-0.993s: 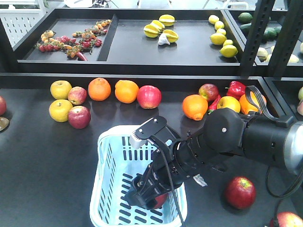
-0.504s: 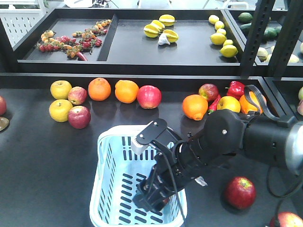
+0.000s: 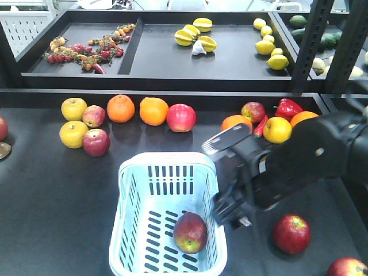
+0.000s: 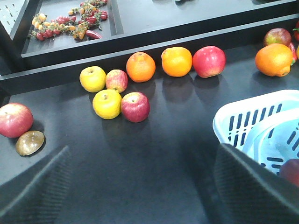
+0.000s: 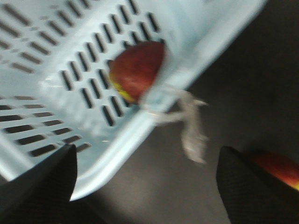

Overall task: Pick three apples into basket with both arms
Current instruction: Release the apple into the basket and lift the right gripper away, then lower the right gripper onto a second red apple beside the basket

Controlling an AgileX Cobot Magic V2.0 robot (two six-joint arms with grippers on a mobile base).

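- A pale blue-white rectangular plastic basket with slotted sides [image 3: 121,195] stands on the dark surface [image 3: 52,218]. Its long axis runs from the far side toward the front-facing camera.
- One dark red apple [image 3: 190,232] lies on the basket floor near the front right corner, close to the right wall. It looks slightly longer than wide, with its long axis roughly in line with the basket's. Its yellow-green patch points toward the near end.
- The right wrist view is blurred, but the same apple shows inside the open basket.
- A clear plastic scrap [image 5: 192,128] hangs from the basket's rim down toward the surface.
- The black right arm [image 3: 310,161] reaches in from the right, its light grey plate [image 3: 227,140] facing up.
- The right gripper [image 5: 145,156] is just outside the basket's right rim. Its fingers are spread apart and hold nothing.
- A second dark red apple [image 3: 291,234] sits on the surface right of the basket, apart from it, with a pale spot on top.
- A third red apple [image 3: 347,267] is cut off by the bottom right corner.
- The left gripper [image 4: 140,161] hovers over bare surface left of the basket, fingers wide apart and empty.
- Along the back edge lie yellow apples [image 3: 73,108], oranges [image 3: 121,108] and a brighter pinkish-red apple [image 3: 181,117].
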